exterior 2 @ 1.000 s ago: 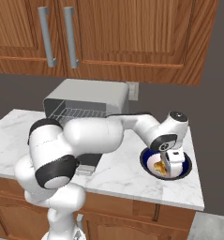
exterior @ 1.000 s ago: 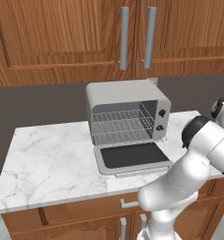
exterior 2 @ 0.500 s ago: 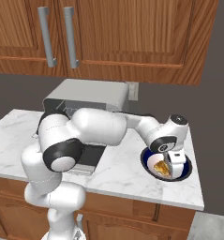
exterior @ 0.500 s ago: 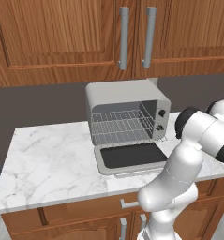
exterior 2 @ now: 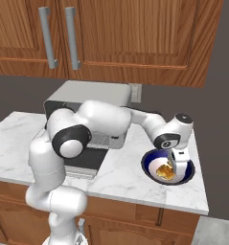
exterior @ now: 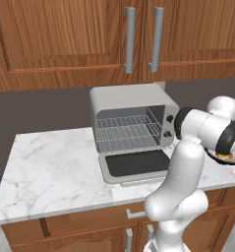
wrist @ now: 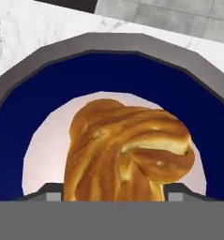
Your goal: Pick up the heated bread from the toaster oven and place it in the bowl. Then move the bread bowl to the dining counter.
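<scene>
At lower right of the right base view, the claw (exterior 2: pixel 174 168) remains clamped on the heated bread (wrist: pixel 127 150), now lowered inside the bowl (exterior 2: pixel 151 162), so release comes next.
</scene>
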Robot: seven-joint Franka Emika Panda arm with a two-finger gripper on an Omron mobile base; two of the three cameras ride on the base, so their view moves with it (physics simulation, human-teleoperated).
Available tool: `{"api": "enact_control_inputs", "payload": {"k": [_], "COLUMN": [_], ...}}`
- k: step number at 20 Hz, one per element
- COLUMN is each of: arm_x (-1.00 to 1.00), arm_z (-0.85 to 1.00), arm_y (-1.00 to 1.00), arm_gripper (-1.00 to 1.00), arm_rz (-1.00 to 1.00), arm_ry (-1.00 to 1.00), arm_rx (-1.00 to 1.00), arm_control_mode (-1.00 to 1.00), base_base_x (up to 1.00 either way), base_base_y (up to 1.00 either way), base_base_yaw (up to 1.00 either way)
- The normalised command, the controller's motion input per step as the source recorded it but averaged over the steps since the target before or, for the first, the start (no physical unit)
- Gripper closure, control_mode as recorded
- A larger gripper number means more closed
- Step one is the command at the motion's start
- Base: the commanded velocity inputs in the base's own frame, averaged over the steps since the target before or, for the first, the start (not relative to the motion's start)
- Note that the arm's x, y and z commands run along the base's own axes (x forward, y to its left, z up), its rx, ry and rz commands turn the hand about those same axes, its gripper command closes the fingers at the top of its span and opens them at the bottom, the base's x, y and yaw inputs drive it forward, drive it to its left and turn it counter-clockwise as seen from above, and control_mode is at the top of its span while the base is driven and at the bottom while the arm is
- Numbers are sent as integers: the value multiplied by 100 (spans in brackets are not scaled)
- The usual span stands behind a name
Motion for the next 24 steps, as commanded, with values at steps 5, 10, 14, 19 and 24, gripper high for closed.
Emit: {"api": "enact_control_inputs", "payload": {"k": [5,10,14,19,24], "arm_x": [-35,-58,-94,-63,-24], "arm_z": [28,45,32,0,3], "arm_y": [32,41,83,93,77], "arm_gripper": [-100,-100,-100,-100,-100], "arm_rz": [0,6,30,38,28], "arm_ry": [-9,-15,-16,-2,-1], "arm_rx": [0,0,-17,-32,-35], "arm_control_mode": [-100,-100,-100,-100,-100], "base_base_x": [0,0,0,0,0], "base_base_y": [0,0,0,0,0], "base_base_yaw": [0,0,0,0,0]}}
